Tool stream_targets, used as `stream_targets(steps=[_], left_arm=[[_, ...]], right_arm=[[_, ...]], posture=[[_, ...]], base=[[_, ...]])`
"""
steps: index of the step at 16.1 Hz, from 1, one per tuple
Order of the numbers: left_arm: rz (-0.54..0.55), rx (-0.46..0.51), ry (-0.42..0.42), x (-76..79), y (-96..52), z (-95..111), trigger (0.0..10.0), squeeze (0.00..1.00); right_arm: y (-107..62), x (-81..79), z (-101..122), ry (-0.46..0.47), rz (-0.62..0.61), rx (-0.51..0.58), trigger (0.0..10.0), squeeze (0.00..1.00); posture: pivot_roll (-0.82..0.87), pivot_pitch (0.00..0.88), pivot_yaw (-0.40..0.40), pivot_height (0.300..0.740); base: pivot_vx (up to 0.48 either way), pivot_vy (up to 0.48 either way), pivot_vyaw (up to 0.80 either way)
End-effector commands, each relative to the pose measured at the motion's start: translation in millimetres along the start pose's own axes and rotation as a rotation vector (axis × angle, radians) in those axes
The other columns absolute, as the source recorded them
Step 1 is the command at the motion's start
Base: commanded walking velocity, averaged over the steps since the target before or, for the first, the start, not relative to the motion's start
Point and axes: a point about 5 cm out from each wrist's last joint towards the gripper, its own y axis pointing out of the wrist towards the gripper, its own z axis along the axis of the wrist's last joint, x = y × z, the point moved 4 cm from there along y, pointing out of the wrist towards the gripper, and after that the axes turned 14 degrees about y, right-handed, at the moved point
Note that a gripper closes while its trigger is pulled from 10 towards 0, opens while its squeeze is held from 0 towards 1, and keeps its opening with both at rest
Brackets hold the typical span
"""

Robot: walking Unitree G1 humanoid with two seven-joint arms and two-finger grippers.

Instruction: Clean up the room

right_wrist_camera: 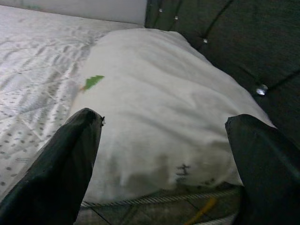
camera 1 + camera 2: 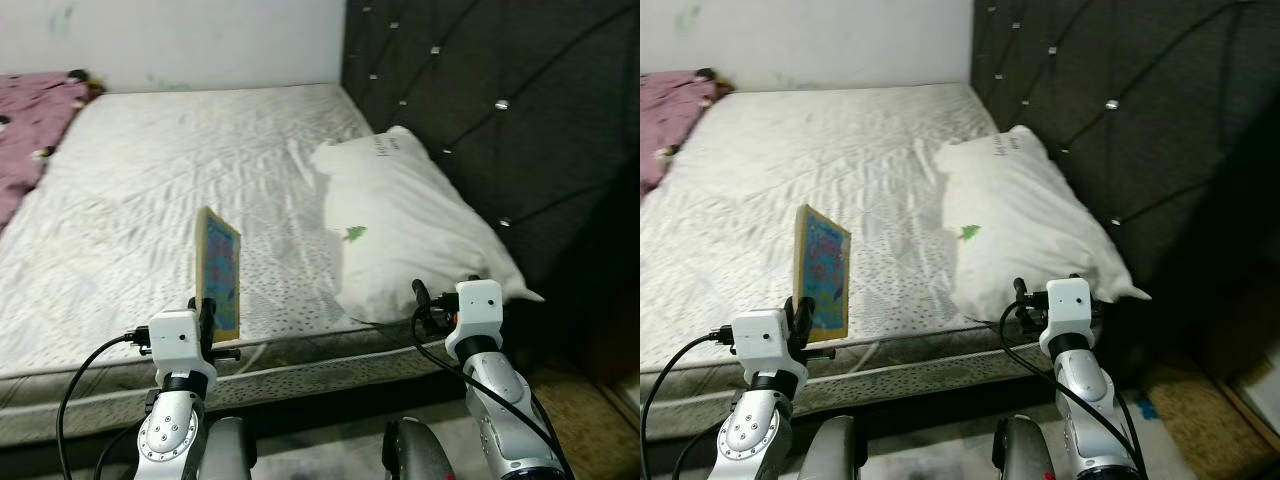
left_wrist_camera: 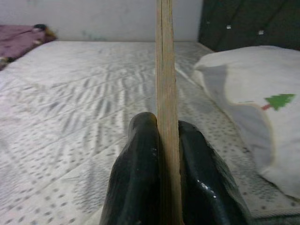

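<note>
My left gripper [image 2: 207, 314] is shut on the lower edge of a thin flat wooden board with a colourful picture and yellow border. It holds the board upright above the near edge of the bed [image 2: 150, 170]. The left wrist view shows the board [image 3: 164, 56] edge-on, clamped between the two black fingers [image 3: 140, 164]. My right gripper [image 1: 166, 124] is open with nothing between its fingers. It hovers just in front of a white pillow [image 2: 410, 220] with a small green tree print, which lies at the bed's near right corner.
A dark tufted headboard [image 2: 500, 100] runs along the right side of the bed. A purple blanket [image 2: 30, 120] is bunched at the far left. White wall stands behind the bed, and a strip of brown floor [image 2: 590, 400] shows at the lower right.
</note>
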Motion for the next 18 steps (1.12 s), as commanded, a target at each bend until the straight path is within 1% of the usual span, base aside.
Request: stream_targets(steps=[1,3,8,13,16,18], left_arm=[[0.002,0.072,0.003,-1.8,4.0,16.3,10.0,0.0],[-0.003,0.076,0.002,-1.1,4.1,16.8,10.0,0.0],[-0.009,0.073,0.001,-0.2,5.0,16.5,10.0,0.0],[-0.01,0.064,-0.003,1.9,6.3,15.4,10.0,0.0],[-0.01,0.063,-0.001,1.8,7.8,15.6,10.0,0.0],[-0.028,0.086,-0.011,2.9,7.2,19.3,10.0,0.0]], right_arm=[[3.2,-0.9,4.8,-0.004,0.006,0.015,10.0,0.0],[3.8,-4.3,6.5,-0.035,0.029,0.021,10.0,0.0],[4.5,-5.3,5.8,-0.033,0.034,0.02,10.0,0.0],[5.4,-6.2,5.6,-0.047,0.043,0.022,10.0,0.0],[5.5,-10.0,5.9,-0.059,0.058,0.027,10.0,0.0],[6.2,-9.7,5.3,-0.049,0.055,0.025,10.0,0.0]], posture=[[0.0,0.0,0.016,0.603],[0.0,0.0,0.016,0.603],[0.0,0.0,0.013,0.603],[0.01,0.0,0.017,0.603],[0.01,0.0,0.016,0.603],[0.01,0.0,0.017,0.603]], base=[[0.39,0.0,0.0],[0.411,0.0,0.0],[0.418,0.0,0.0],[0.298,0.0,0.0],[0.0,0.0,0.69],[0.0,0.0,0.65]])
